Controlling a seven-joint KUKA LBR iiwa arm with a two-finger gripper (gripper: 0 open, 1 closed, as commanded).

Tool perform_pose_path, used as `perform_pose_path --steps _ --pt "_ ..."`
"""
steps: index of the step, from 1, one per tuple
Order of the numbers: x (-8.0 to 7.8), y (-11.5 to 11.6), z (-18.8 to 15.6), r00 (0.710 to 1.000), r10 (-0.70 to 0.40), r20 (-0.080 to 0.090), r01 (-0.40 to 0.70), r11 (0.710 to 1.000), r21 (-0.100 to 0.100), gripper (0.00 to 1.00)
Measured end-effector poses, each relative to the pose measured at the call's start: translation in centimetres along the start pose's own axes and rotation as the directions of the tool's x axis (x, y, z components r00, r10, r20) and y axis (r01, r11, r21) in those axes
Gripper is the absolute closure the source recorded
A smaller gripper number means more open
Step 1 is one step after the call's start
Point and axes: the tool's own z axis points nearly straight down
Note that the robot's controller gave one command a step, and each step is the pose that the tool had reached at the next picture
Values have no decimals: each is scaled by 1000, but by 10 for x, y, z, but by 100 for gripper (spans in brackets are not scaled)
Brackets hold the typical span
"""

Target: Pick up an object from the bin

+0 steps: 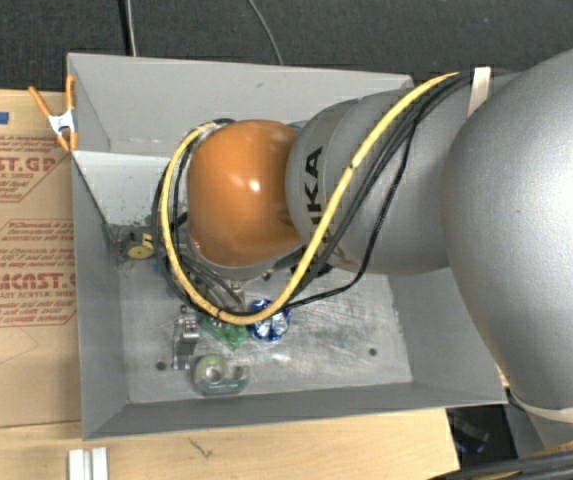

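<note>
By the bin's [98,318] left wall lies a yellow bit [141,249]; the gripper [212,303] hangs over a cluster near the front — metal clip [183,334], green scrap [230,334], blue-and-white lump [267,326]. Wide or narrow I cannot tell, so centre on one piece before closing.

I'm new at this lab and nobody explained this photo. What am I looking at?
One camera looks down into a grey metal bin. The big grey shape from the right is a robot arm; the orange dome is its wrist cover, with cables looped round. Its gripper hangs beneath, down in the bin. Near it lie a green thing, a blue-and-white thing, a small grey metal piece and a clear round thing; a small yellow thing lies further left. Whether anything is held cannot be seen.
</note>
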Motion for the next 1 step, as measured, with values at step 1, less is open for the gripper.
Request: perform_pose_path --steps 1 --pt "-9 -71 97 979 -205 13 205 979 -7 0"
